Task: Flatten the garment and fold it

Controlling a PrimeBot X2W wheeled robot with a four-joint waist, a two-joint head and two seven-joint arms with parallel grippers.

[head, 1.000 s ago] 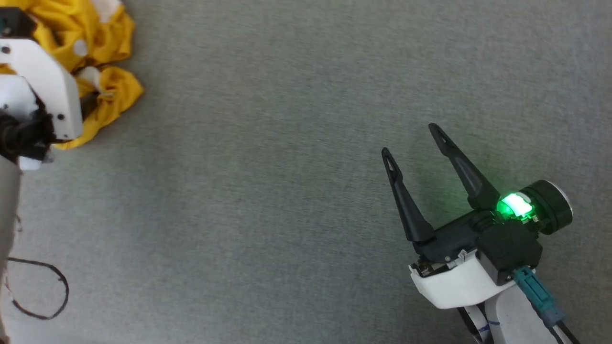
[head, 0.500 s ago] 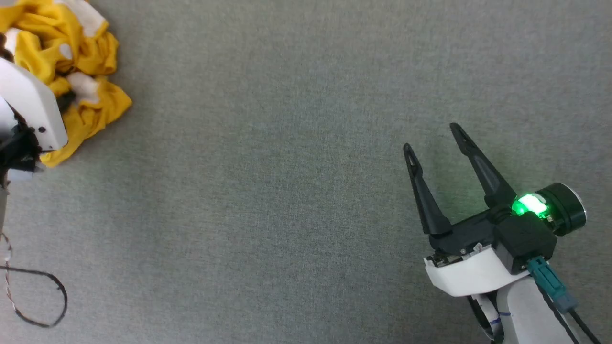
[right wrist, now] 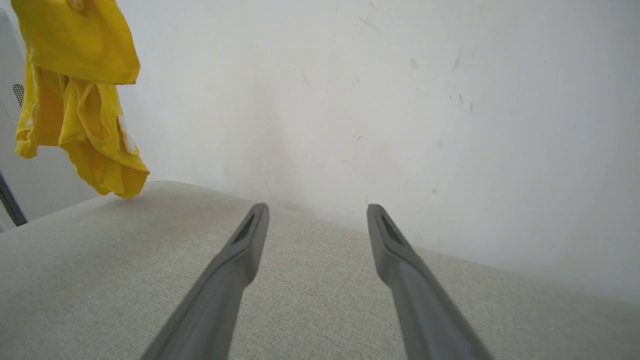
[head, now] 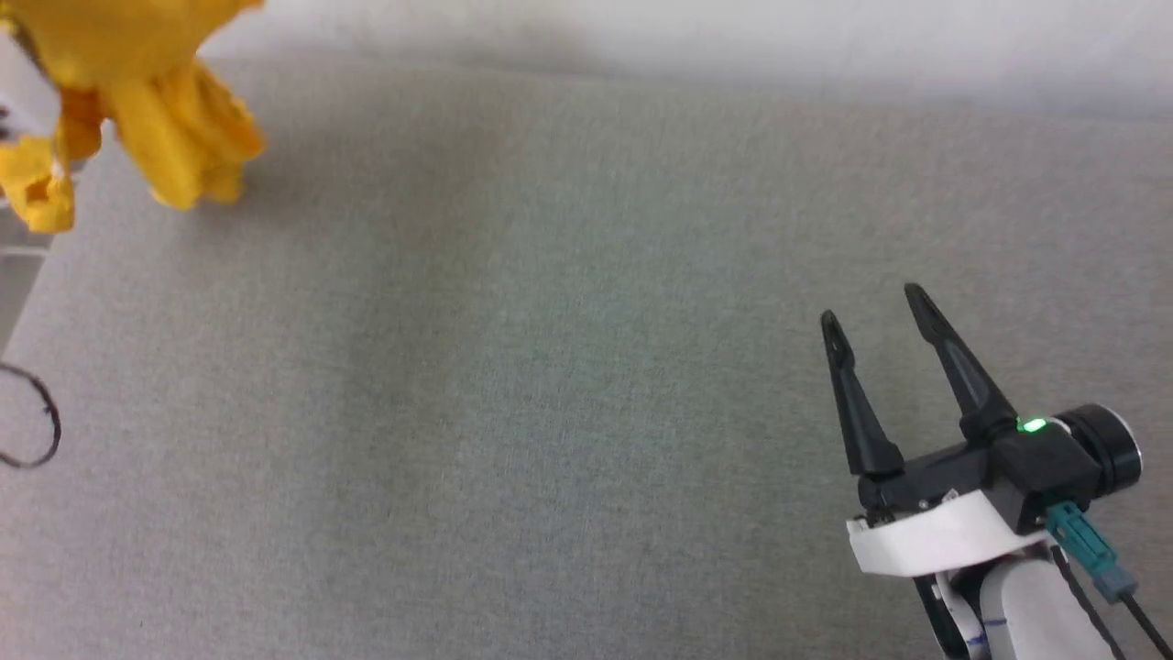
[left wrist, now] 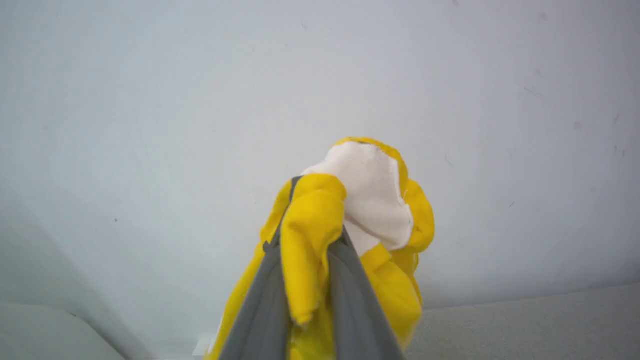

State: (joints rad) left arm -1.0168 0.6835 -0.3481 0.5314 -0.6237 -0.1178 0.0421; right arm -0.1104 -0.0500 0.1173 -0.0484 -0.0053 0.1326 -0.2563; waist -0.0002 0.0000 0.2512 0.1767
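Observation:
The garment (head: 156,119), bright yellow and bunched, hangs in the air at the far left above the grey surface. In the left wrist view my left gripper (left wrist: 315,215) is shut on a fold of the garment (left wrist: 310,235), with a white patch (left wrist: 372,200) bulging just past the fingers. The right wrist view shows the garment (right wrist: 75,100) dangling at its upper left, its lowest tip close to the surface. My right gripper (head: 871,307) stands open and empty at the lower right, far from the cloth; its fingers (right wrist: 240,260) hover over bare surface.
A grey fabric-covered surface (head: 550,367) spreads across the whole workspace. A white wall (head: 733,37) runs along its far edge. A black cable loop (head: 37,431) lies at the left edge, where the surface ends.
The garment lay crumpled on the surface; my left gripper shut on it and lifted it into the air. The head camera has tilted up, showing the wall.

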